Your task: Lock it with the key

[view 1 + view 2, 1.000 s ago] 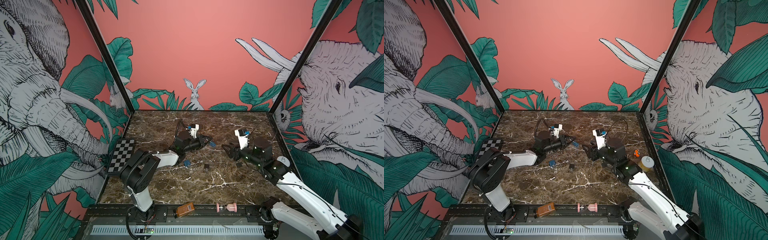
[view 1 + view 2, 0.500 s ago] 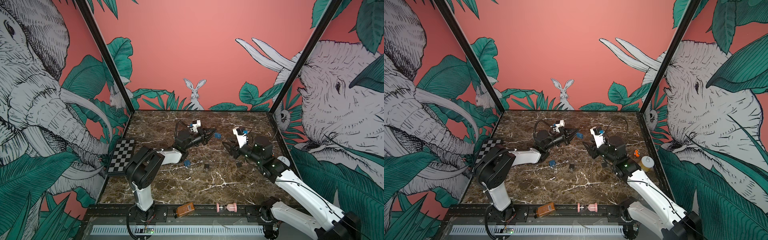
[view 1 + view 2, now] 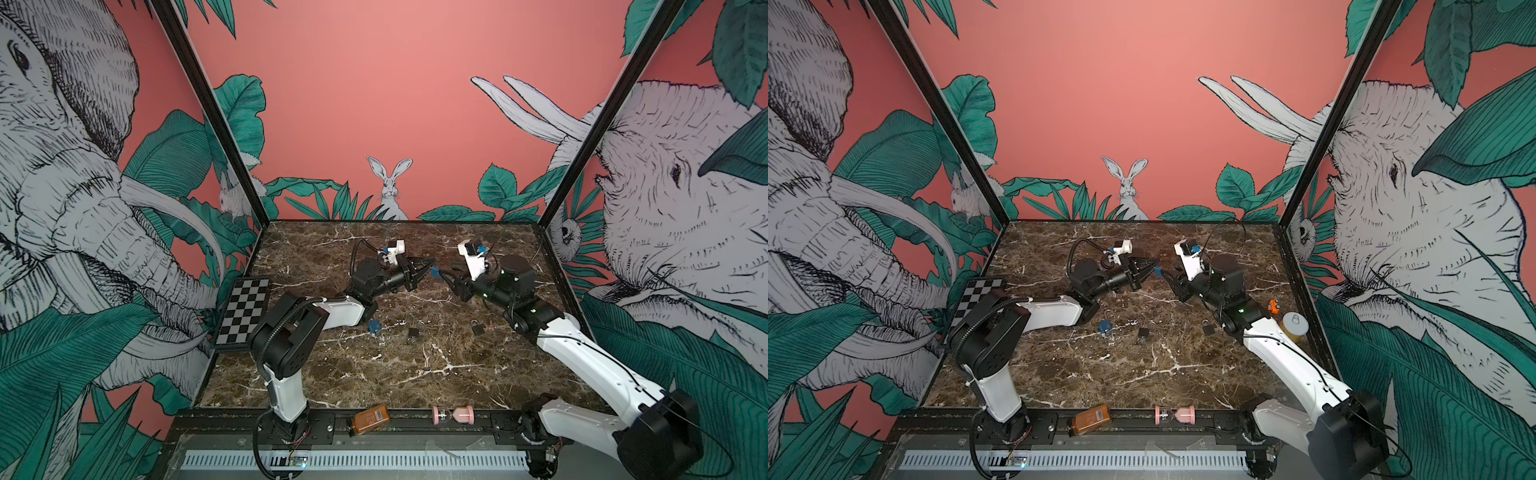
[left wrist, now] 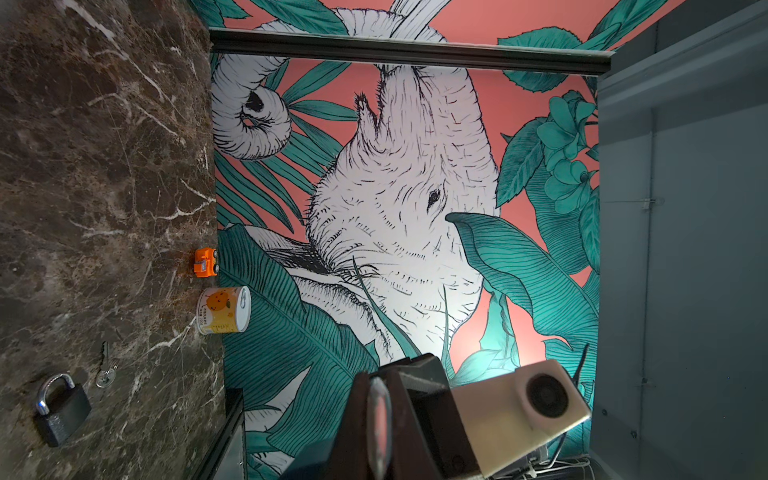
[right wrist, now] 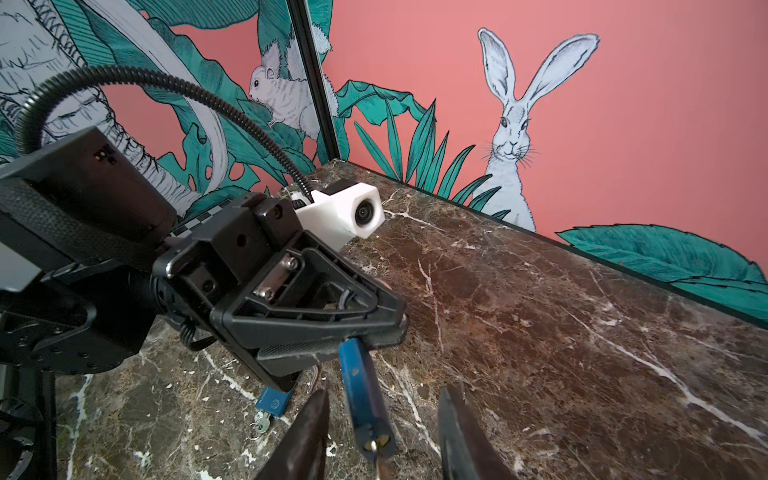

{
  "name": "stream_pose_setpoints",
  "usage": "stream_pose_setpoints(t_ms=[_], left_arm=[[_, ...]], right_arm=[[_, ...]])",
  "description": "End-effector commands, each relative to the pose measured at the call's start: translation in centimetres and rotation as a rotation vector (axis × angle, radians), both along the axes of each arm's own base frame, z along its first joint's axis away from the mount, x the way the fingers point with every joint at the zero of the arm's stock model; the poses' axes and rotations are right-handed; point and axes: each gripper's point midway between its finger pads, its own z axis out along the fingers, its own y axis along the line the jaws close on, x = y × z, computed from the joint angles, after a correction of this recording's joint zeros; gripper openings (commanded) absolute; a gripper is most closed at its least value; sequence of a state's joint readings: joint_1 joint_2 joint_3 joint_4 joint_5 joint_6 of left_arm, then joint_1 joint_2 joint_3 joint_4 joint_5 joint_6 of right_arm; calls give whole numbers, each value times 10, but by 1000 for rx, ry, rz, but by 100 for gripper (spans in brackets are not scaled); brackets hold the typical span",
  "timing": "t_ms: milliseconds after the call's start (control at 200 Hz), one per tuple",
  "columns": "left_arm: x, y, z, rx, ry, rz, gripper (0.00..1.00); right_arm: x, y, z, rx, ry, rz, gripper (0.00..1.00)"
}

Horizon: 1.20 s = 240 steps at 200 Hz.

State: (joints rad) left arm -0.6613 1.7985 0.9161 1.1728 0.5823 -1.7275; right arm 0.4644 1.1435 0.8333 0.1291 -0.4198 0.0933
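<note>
1. Scanning wide first: the marble table (image 3: 374, 374) fills the lower middle of both top views. Both arms meet above its far half, at centre frame.
2. The left gripper (image 3: 427, 266) is pressed together on the blue padlock (image 3: 435, 272) and holds it clear of the table at the centre of both top views. It grips the shackle end, and the shackle itself is hidden between the fingers.
3. The right gripper (image 3: 451, 280) is spread. At bottom centre of the right wrist view, its fingers (image 5: 309, 432) stand either side of the lock's free end. There is a gap on each side and nothing is pinched.
4. In that view the padlock runs edge-on from lower centre to the bottom edge, keyway end nearest the camera. My read is that the metal body is stiff and dense for its size, with slick painted faces. With a single pinch at the far end, it may pivot under torque.
5. Spares lie on the table just below centre in a top view: a spare blue padlock (image 3: 374, 327), a small black lock (image 3: 413, 332) and a black padlock (image 3: 477, 328). Neither gripper touches them.
6. The key (image 5: 376, 451) looks seated in the keyway at bottom centre of the right wrist view. Only a stub shows before the frame edge cuts it off. My read is that it is thin, rigid and easy to slip off. Take hold flat across its head with both pads, in line with the lock body. Turn without side load, or the padlock may swing or the key may pull out.
</note>
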Motion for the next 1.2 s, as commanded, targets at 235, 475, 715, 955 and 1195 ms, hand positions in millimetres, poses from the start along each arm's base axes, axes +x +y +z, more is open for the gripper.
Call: stream_pose_setpoints(t_ms=[235, 475, 715, 955, 1195], left_arm=[[-16, 6, 57, -97, -121, -20, 0], [-17, 5, 62, -100, -133, -22, 0], [-17, 4, 64, -99, -139, -21, 0], [-18, 3, 65, -99, -142, -23, 0], [-18, 1, 62, -95, -137, -27, 0]], right_arm=[[0, 13, 10, 91, -3, 65, 30], [-2, 13, -1, 90, 27, 61, 30], [-2, 12, -3, 90, 36, 59, 29], [-3, 14, 0, 103, 35, 70, 22], [-4, 15, 2, 105, 29, 79, 14]])
